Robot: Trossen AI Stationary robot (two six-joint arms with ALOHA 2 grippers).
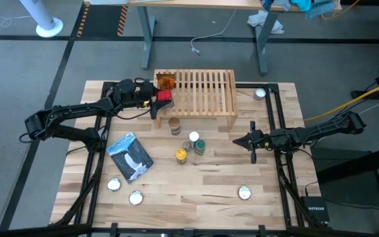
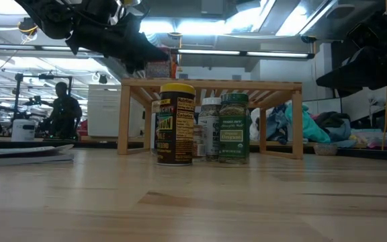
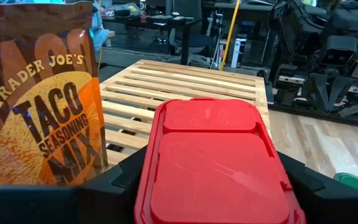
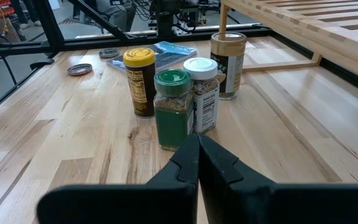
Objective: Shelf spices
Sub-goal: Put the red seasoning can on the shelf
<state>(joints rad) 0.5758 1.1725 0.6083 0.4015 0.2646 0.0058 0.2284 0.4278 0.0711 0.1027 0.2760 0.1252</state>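
The left gripper [image 1: 155,99], dark, grips a red tin [image 3: 219,165] with a plain red lid; just beside it stands an orange-and-brown packet [image 3: 39,99] lettered in pale and dark print, both at the pale slatted wood shelf [image 1: 206,92]. Ahead of the dark right gripper [image 4: 197,152] stand 5 jars: yellow-lidded jar [image 4: 140,81] with dark label, green-lidded jar [image 4: 172,109] with green contents, white-lidded jar [image 4: 202,93], tan-lidded jar [image 4: 228,62], small clear jar. Beyond them lies a blue-and-white pouch [image 1: 131,156].

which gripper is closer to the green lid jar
Right. The right gripper, shut, is above the table near the green lid jar; the left gripper is farther, up at the shelf holding the red tin.
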